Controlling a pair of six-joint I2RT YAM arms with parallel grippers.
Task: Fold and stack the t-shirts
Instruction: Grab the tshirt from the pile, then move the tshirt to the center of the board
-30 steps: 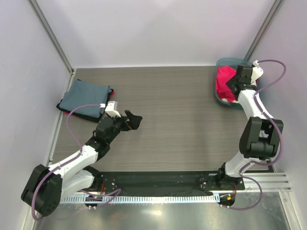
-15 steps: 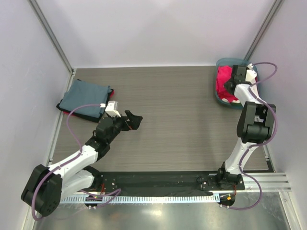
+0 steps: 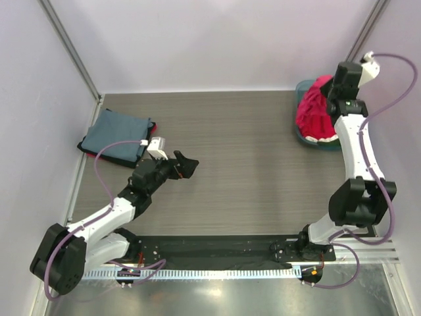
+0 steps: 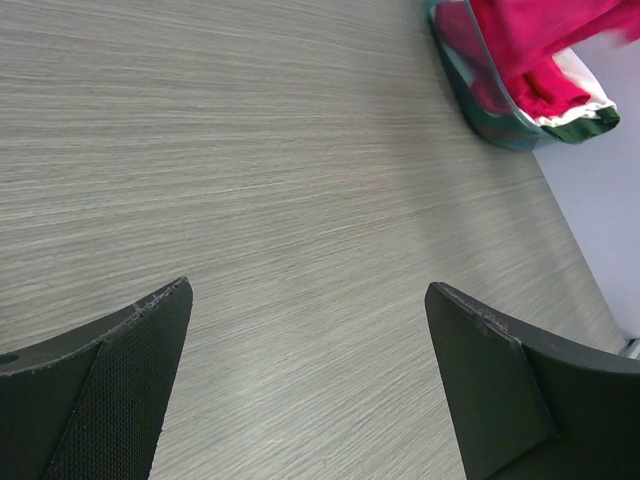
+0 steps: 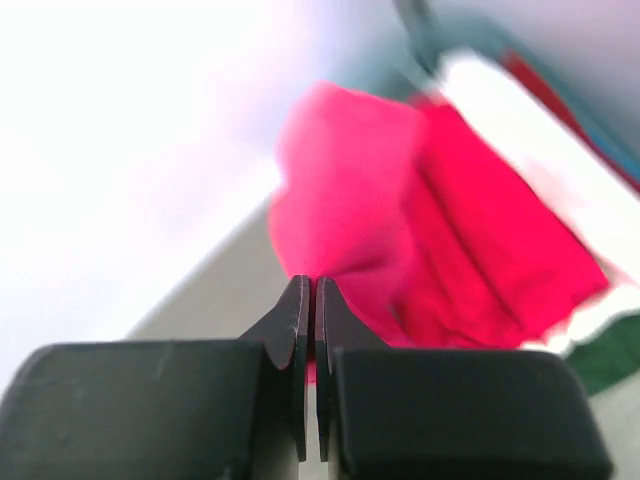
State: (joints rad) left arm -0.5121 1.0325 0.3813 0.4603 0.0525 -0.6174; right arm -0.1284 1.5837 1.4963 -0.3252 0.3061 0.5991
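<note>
T-shirts sit at two ends of my table. The crimson t-shirt [image 3: 314, 112] rises out of the teal tub [image 3: 304, 85] in the far right corner. Its top is pinched in my right gripper [image 5: 309, 295], whose jaws are pressed together on the cloth. A white shirt [image 3: 327, 138] lies under it in the tub. The blue-grey t-shirt [image 3: 115, 137] lies folded flat at the far left edge, with a strip of red cloth [image 3: 150, 125] showing beneath it. My left gripper [image 4: 308, 290] hangs low over the middle-left of the table [image 3: 243, 145], jaws spread wide above bare grey wood-grain. Pale, plain walls [image 3: 210, 39] close the table in on three sides, with a slanted metal strut [image 3: 70, 46] in each far corner.
</note>
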